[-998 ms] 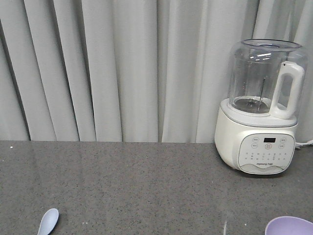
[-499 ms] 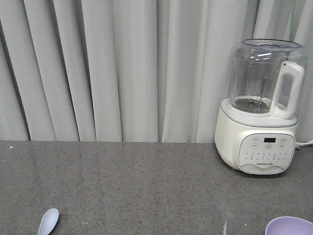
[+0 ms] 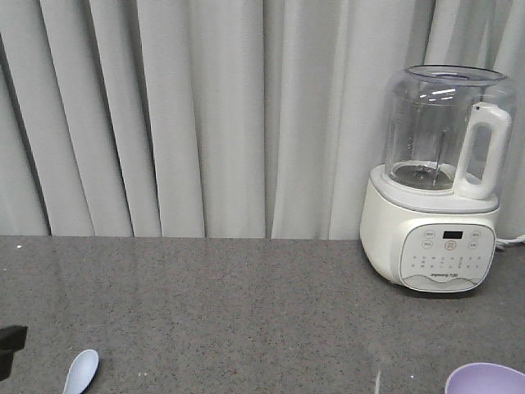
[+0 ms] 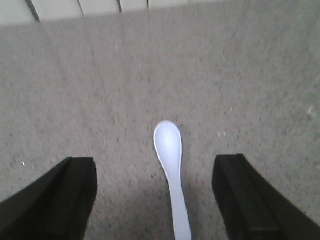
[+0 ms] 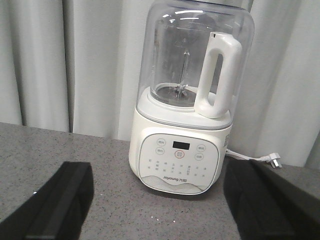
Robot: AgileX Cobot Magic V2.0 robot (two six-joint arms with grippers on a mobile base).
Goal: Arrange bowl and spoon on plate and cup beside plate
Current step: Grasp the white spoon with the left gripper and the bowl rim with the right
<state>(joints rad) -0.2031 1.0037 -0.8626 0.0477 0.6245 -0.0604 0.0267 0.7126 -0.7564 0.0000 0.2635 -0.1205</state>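
A pleated grey curtain (image 3: 205, 115) backs the speckled bench (image 3: 246, 304), where a white blender (image 3: 439, 189) stands at 3 o'clock in our front view. At 5 o'clock the purple bowl (image 3: 486, 379) sits on the bench, cut off by the frame's lower edge so that we see only part of its rim. The left hand (image 4: 156, 197) hangs spread wide over the spoon (image 4: 170, 165), holding nothing. The right hand (image 5: 161, 205), equally wide and empty, faces the blender. From the left wrist we see the spoon lying flat between the two fingers, scoop at 12 o'clock, handle running toward 6 o'clock and drifting slightly right, its end out of frame. We judge the left arm the nearer one for the pick. Neither plate nor cup appears in our views.
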